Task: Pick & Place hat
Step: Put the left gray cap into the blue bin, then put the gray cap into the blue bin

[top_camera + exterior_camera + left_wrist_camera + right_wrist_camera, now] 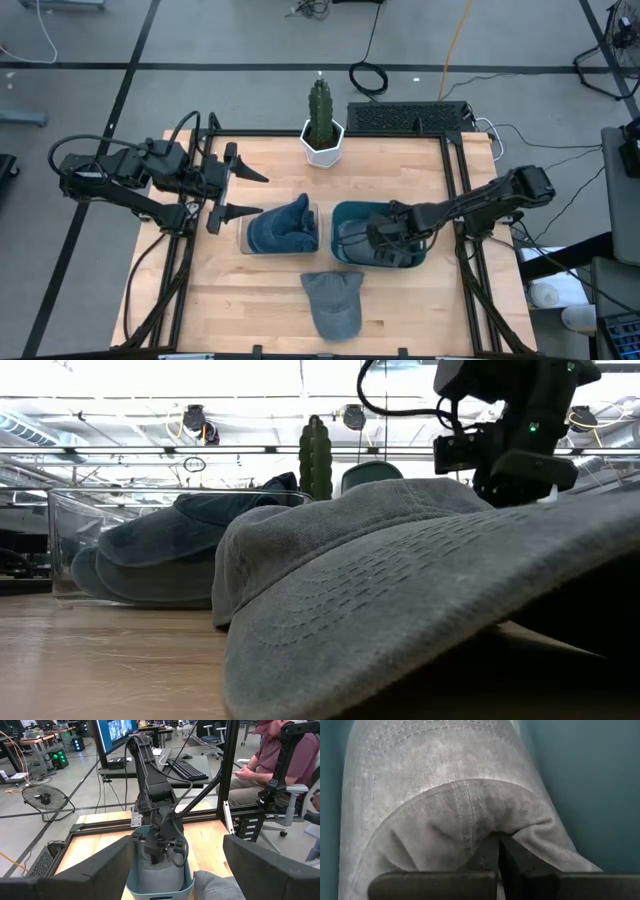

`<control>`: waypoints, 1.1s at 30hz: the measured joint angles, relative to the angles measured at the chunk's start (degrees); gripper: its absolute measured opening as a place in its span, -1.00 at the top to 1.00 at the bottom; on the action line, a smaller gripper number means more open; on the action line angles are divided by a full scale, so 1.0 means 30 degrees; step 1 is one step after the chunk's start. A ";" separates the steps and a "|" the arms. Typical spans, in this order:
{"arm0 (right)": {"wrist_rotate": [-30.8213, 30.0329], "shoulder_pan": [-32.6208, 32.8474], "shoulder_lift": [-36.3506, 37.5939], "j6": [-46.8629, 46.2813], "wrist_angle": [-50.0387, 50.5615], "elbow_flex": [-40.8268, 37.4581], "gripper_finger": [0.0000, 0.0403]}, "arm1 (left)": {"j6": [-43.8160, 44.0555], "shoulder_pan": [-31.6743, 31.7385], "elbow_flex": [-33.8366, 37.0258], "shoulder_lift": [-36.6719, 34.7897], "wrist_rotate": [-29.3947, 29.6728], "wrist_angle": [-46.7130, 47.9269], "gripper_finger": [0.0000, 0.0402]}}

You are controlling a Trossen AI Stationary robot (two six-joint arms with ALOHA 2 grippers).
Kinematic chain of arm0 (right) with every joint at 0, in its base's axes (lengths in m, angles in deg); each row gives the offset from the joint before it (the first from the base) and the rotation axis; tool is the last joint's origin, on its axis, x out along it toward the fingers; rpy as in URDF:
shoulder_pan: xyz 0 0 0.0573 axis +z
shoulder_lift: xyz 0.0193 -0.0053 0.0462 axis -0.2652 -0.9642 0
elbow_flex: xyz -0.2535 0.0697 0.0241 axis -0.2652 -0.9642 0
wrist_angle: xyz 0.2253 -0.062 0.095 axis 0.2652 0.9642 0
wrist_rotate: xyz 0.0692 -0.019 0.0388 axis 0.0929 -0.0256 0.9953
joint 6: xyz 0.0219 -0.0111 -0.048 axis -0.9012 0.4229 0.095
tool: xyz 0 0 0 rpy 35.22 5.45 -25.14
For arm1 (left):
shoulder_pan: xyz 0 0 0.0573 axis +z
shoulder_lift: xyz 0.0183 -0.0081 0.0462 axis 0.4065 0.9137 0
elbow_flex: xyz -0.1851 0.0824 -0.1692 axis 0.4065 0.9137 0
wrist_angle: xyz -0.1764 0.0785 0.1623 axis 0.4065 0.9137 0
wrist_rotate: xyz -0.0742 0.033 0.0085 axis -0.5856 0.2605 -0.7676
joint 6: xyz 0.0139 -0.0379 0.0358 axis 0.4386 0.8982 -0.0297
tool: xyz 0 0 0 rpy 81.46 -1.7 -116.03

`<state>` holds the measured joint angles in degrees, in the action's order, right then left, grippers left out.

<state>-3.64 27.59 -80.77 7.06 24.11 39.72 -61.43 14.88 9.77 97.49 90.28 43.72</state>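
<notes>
A pale grey hat [445, 795] lies inside the teal bin [422, 258], with my right gripper [498, 840] shut on it; the left wrist view shows that hat [157, 875] filling the bin under the right arm. A second grey hat [333, 300] rests crown-up on the table near the front edge. Dark blue hats [282, 228] sit stacked in a clear bin. My left gripper [260, 194] hangs open above the table's left side, beside the clear bin, with nothing between its fingers. My right gripper pinches a pucker of the grey hat's crown cloth [485, 827], just behind the curved brim seam, between its two fingertips. The fingers come steeply from above into the bin. The cloth bunches around the tips. The hat sits inside the teal bin's walls [590, 780].
A cactus in a white pot [322, 130] stands at the table's far edge. Black frame rails [455, 200] run along the table's sides. A seated person [280, 760] is beyond the table's right side. Bare wood [230, 300] lies at the front left.
</notes>
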 joint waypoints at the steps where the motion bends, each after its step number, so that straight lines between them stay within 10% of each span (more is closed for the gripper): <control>1: 0.0024 -0.0003 0.0186 0.0041 -0.0015 -0.0021 1.00 | 0.0000 0.0007 0.0002 0.0000 0.0000 0.0000 -0.59; 15: -0.1036 0.0182 0.4255 0.0849 -0.1295 -0.0046 1.00 | -0.0007 0.0004 0.0004 0.0000 0.0000 -0.0001 -0.59; 33: 0.0107 0.5121 0.4587 0.7837 -1.2997 -0.0046 0.99 | -0.0006 0.0001 0.0001 0.0001 0.0000 -0.0006 -0.59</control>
<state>-3.31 42.96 -67.01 30.57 -14.89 39.58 -61.45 14.88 9.78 97.50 90.28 43.70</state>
